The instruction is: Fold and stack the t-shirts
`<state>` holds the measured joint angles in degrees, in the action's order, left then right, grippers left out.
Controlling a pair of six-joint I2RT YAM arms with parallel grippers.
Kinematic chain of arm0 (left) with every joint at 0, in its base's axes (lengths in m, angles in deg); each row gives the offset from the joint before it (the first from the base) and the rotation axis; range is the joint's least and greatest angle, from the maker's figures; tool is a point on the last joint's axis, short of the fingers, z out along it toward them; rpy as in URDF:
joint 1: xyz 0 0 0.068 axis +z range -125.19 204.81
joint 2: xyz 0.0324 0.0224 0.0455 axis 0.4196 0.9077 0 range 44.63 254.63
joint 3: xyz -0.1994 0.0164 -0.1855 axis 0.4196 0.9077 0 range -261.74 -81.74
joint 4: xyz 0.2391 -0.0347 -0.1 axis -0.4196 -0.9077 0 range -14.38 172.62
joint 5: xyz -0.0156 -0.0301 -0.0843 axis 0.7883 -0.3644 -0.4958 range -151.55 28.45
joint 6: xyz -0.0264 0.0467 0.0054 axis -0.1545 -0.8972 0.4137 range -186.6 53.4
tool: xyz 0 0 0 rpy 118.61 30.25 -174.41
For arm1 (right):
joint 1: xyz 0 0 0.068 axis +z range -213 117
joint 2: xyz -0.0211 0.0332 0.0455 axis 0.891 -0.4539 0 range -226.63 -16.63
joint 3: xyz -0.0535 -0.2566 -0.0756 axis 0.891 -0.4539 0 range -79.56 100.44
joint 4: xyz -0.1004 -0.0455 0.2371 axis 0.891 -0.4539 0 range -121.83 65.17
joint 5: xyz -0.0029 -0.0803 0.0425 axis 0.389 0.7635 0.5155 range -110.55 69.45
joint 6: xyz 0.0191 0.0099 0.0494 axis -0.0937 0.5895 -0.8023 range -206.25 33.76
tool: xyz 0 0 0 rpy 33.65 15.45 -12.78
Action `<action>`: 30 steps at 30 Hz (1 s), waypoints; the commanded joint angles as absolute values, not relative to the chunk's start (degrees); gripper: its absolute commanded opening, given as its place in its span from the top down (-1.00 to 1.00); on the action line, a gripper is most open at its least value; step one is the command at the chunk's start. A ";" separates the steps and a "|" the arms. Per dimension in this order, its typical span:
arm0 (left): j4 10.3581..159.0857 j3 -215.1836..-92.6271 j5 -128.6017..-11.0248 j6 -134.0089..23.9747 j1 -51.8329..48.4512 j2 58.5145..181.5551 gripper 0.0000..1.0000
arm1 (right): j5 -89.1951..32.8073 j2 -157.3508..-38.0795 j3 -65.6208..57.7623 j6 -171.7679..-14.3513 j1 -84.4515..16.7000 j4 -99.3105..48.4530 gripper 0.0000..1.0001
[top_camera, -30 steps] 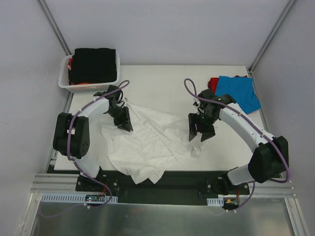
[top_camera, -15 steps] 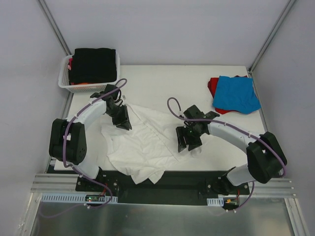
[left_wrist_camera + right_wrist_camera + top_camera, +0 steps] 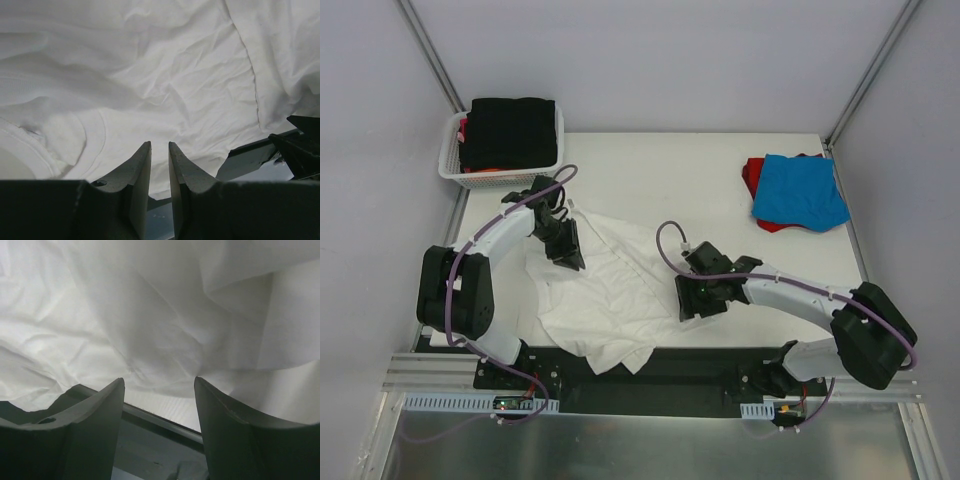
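Sweeping inward over the last second from beside the right edge of the white t-shirt (image 3: 610, 295), the right gripper (image 3: 698, 300) had come nearer the bases and over the garment's right margin. Its jaws were spread wide with nothing between them, and the right wrist view showed only rumpled white cloth beyond the fingertips (image 3: 116, 386). The shirt itself lay crumpled in the middle of the table (image 3: 670, 165), with its near hem drooping over the table's front edge. Its creases looked much as they had a second before, so no fold had yet been made. Farther back, the left gripper (image 3: 570, 250) had scarcely shifted and hovered above the shirt's upper left part. Its jaws stood almost together with a narrow slit between, and the left wrist view showed that no fabric was caught there. At the far right of the table the blue t-shirt (image 3: 802, 190) lay folded on the red t-shirt (image 3: 751, 175), well apart from both arms. At the far left the basket (image 3: 448, 160) held the black t-shirt (image 3: 510, 130). The right arm's approach suggested that it was lining up to take the right side of the shirt, so the spreading or first fold of this garment was judged only just beginning.
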<state>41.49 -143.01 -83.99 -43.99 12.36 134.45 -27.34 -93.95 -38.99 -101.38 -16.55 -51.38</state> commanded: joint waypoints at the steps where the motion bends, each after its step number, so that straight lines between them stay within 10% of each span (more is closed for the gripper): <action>1: 38.15 -145.98 -83.96 -47.17 11.80 134.80 0.58 | -23.37 -94.15 -38.61 -104.96 -13.79 -48.65 -0.22; 13: 36.91 -147.57 -83.88 -48.84 11.80 136.47 0.58 | -20.91 -93.10 -41.16 -108.92 -9.04 -50.59 -0.15; 17: 36.83 -147.04 -83.52 -48.84 11.80 135.60 0.58 | -20.91 -95.12 -39.32 -108.66 -8.69 -51.11 0.80; 30: 36.91 -145.81 -83.61 -48.93 11.89 134.02 0.58 | -18.97 -100.30 -32.90 -105.23 -8.42 -53.05 0.24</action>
